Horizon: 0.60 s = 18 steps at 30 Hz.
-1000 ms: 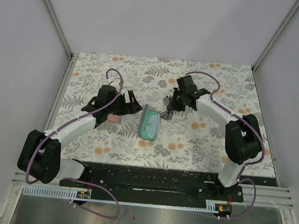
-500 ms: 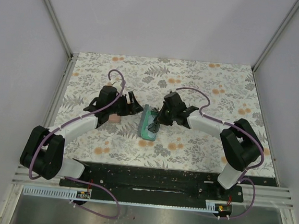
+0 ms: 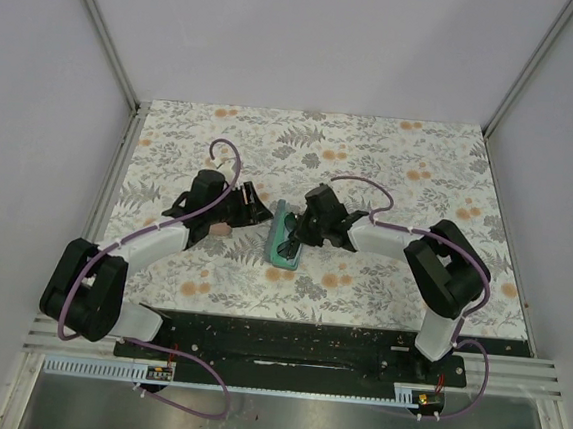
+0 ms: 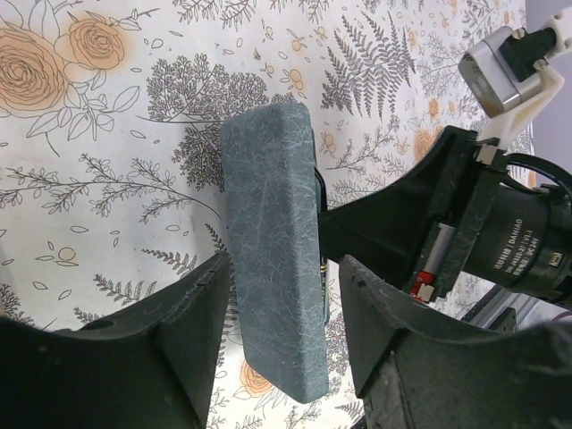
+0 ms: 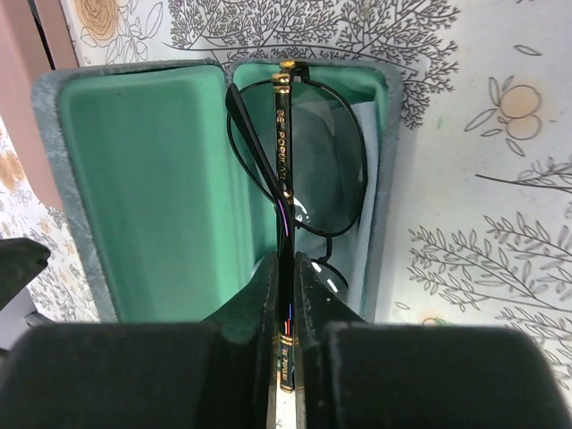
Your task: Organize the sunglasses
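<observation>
The dark thin-framed sunglasses (image 5: 322, 170) lie folded in the open grey-blue case (image 5: 143, 179) with green lining, on its right half. My right gripper (image 5: 286, 268) is shut on one temple arm of the pair. In the top view it (image 3: 291, 237) sits over the case (image 3: 281, 256) at the table's middle. My left gripper (image 4: 286, 349) is open, its fingers (image 4: 192, 331) either side of the case's raised lid (image 4: 273, 241) in view, just left of it (image 3: 252, 204). The white-framed sunglasses are out of view.
A pink case (image 3: 222, 227) lies half hidden under my left arm. A pale cloth (image 5: 362, 259) lies in the case under the sunglasses. The floral tablecloth (image 3: 392, 154) covers the table, with grey walls on three sides.
My right gripper has carried the dark sunglasses left from the back middle and lowered them into the open case. My left gripper has stayed beside the case's lid.
</observation>
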Motion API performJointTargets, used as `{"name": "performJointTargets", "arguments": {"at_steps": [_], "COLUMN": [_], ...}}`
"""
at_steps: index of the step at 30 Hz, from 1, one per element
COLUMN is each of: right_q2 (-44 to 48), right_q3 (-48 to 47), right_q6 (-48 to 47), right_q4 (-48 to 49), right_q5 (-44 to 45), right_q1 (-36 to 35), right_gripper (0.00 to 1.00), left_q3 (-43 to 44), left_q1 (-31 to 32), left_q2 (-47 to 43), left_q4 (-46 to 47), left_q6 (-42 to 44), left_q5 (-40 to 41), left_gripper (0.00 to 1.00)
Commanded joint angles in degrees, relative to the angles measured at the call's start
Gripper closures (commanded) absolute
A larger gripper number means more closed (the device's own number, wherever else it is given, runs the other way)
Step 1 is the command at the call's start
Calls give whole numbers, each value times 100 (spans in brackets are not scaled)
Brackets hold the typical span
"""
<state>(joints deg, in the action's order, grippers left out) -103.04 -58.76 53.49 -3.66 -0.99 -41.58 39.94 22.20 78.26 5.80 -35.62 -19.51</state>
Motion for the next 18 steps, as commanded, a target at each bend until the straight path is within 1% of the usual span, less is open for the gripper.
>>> {"name": "performJointTargets", "arguments": {"at_steps": [1,8,10,12,14,16,17,18], "right_q2": [-207,-67,-14,39,91,161,205,241], "right_q3": [67,190,172,163,120,76,58,49], "right_q6": [91,3,-67,-128,-155,-190,-199,-199], "right_q4": [305,278,199,147,103,50,58,50], "right_q5": [126,152,214,231,214,187,179,170], "right_q1": [-131,-140,-140,-140,-148,-148,-157,-157], "right_gripper": [100,99,88,80,74,71,66,64], "left_q3": [-66,-66,-57,-31,-4,13,31,22], "left_q1": [65,188,232,285,320,355,364,382], "left_q2": [67,172,190,225,251,269,269,260], "left_q4": [413,422,413,387,360,351,343,334], "left_q6": [-16,20,28,37,55,55,55,63], "left_q5": [-150,-159,-150,-132,-115,-106,-80,-71], "left_gripper": [46,51,52,53,54,55,56,56]}}
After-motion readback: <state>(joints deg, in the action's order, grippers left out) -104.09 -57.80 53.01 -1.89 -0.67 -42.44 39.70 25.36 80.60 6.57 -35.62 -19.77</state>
